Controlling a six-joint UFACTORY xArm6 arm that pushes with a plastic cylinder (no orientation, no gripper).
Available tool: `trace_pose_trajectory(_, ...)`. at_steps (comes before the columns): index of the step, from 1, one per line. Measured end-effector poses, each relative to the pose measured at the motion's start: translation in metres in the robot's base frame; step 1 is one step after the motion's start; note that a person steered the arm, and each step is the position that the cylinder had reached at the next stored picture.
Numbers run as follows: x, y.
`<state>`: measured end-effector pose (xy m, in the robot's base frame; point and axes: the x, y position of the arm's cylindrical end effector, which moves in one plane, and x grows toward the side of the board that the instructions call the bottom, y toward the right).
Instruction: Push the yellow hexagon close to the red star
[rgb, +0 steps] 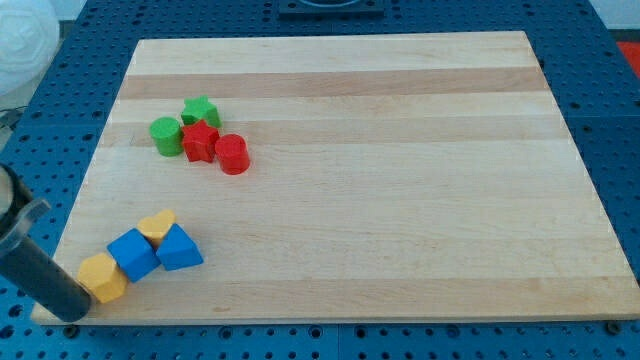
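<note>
My tip (75, 312) has no fingers to open or shut, so it sits touching the yellow hexagon (101, 277) at the tabletop's (400, 200) bottom left corner, ready to shove it up toward the red star (199, 141).

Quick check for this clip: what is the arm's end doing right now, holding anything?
No gripper on this arm: it ends in a rod, holding nothing.
My tip sits at the board's bottom-left corner, right beside the yellow hexagon, on its lower-left side; contact cannot be told.

Yellow hexagon (102, 277), red star (200, 141)
</note>
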<state>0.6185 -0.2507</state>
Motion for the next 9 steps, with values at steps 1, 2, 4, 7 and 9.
trace_pose_trajectory(1,-0.027,0.016)
trace_pose_trajectory(2,-0.092,0.026)
trace_pose_trajectory(4,-0.131,0.028)
trace_pose_trajectory(7,-0.093,0.033)
trace_pose_trajectory(9,-0.122,0.048)
